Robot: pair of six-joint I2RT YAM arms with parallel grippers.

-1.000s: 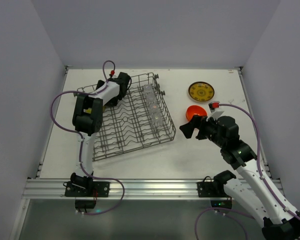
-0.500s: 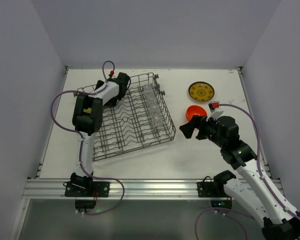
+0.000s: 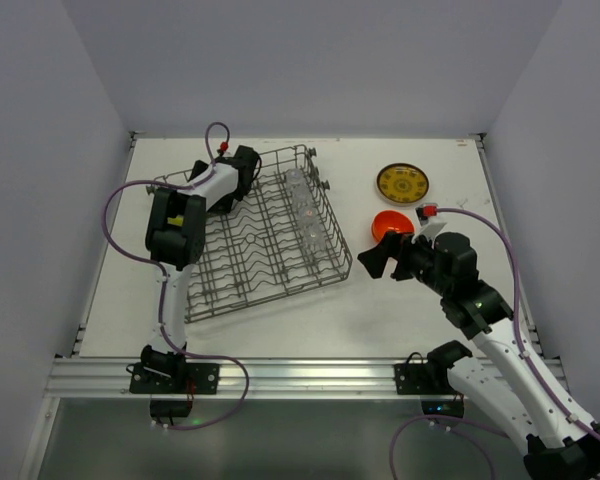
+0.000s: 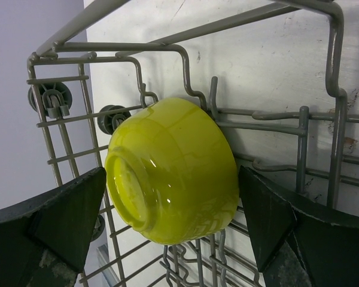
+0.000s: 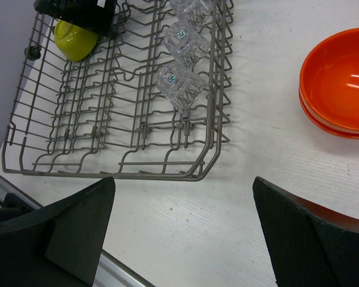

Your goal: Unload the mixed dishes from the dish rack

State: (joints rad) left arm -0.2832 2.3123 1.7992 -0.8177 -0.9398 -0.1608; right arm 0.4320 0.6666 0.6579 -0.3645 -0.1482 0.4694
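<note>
Nothing moved: left end effector (image 4: 172, 185), spread wide, straddles lime-yellow bowl (image 4: 179, 155); right end effector (image 5: 183, 188) likewise agape.

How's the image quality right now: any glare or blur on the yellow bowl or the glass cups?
Left wrist: lime-yellow bowl sharp, with bright glare streaks on its base and side. Right wrist: glass cups in focus, with small glints, rims readable against the dish rack wires. Top external: the cups are tiny and nearly vanish against wire and white table.

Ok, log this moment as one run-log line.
left gripper: open, straddling lime-yellow bowl in dish rack | right gripper: open, empty | orange bowls: stacked on table
</note>
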